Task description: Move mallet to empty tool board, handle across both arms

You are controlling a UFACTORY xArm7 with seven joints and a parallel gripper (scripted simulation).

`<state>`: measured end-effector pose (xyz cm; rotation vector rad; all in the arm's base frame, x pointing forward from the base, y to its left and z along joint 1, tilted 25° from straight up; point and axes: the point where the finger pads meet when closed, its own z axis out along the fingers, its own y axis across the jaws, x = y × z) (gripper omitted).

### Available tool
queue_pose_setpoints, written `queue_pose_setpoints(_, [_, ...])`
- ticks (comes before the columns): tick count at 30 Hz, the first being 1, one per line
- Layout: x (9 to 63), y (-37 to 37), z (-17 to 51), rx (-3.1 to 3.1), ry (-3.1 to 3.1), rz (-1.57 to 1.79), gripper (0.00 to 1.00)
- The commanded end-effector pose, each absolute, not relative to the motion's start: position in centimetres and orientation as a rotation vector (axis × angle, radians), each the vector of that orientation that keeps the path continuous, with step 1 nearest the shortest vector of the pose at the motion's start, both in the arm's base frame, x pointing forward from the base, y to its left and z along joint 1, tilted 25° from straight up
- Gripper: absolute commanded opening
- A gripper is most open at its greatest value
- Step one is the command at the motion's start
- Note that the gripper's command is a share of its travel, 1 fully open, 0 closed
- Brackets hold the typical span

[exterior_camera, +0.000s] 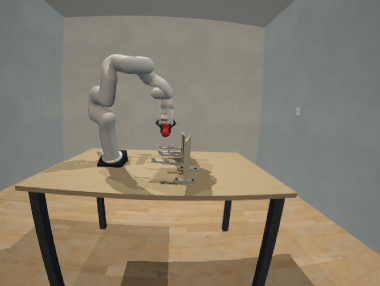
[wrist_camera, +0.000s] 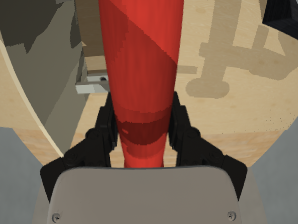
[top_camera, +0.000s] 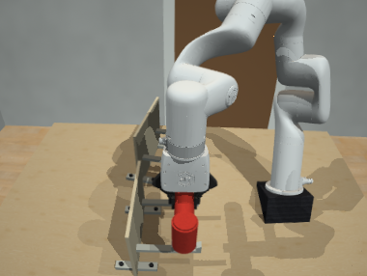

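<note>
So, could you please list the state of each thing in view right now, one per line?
Gripper: jaws shut on the mallet's handle.
Mallet: gripped, lifted clear of the boards in the exterior view.
Near tool board: upright, fixed to the table; holder arms bare.
Far tool board: upright; arms partly hidden behind the arm.
Table: carries both boards and the arm's black base.

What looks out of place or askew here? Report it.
Nothing stands out. The hand is shut squarely on the red mallet, which hangs well above the tool boards; both boards stand upright on the table.
</note>
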<state>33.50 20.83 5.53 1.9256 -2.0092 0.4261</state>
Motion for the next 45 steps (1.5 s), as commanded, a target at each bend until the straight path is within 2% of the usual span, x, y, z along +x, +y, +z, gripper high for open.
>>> queue_pose_setpoints(1, [34.9,18.0,8.4,1.936,-2.012,0.441,0.0])
queue_pose_setpoints(18, [36.1,7.7,14.9,1.931,-2.011,0.458,0.0])
queue_pose_setpoints(34, [33.6,-2.5,19.2,1.928,-2.013,0.429,0.0])
queue_pose_setpoints(45, [32.9,-4.2,19.8,1.774,-2.176,0.455,0.0])
